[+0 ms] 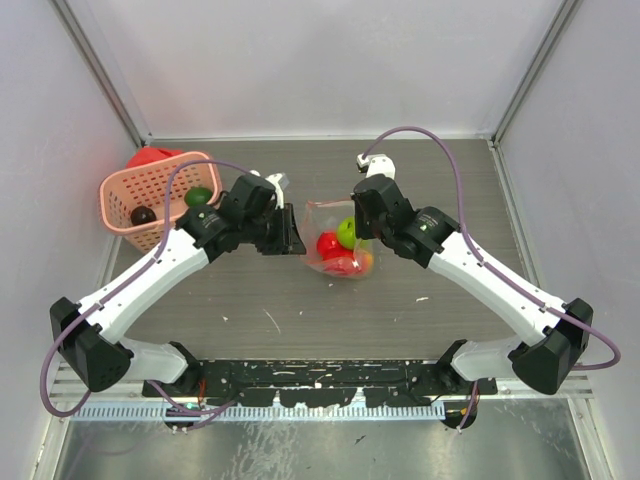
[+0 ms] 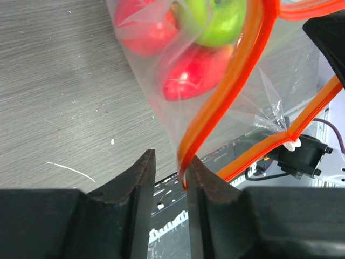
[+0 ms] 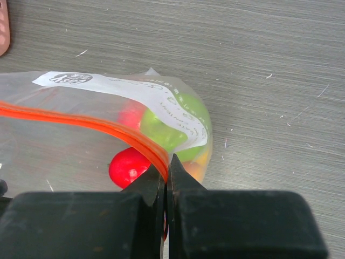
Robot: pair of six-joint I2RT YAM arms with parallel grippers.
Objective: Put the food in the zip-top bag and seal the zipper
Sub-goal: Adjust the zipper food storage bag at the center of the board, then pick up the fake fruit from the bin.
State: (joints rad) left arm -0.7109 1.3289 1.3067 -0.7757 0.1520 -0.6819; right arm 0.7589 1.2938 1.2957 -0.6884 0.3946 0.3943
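The clear zip-top bag [image 1: 338,243] lies mid-table, holding red [image 1: 328,243], green [image 1: 346,232] and orange-yellow food. My right gripper [image 1: 361,220] is at the bag's far right edge; in the right wrist view it [image 3: 167,159] is shut on the orange zipper strip [image 3: 81,120]. My left gripper [image 1: 297,232] is at the bag's left edge; in the left wrist view it [image 2: 171,155] is open. The zipper [image 2: 232,81] runs down between its jaws and rests against the right finger, with a gap on the left. The zipper's two sides stand apart, with a whitish tip [image 2: 292,144].
A pink lattice basket [image 1: 120,190] stands at the far left with a green piece [image 1: 198,197] and a dark piece [image 1: 143,215] inside. A red object [image 1: 150,157] lies behind it. The basket's corner shows in the right wrist view [image 3: 2,27].
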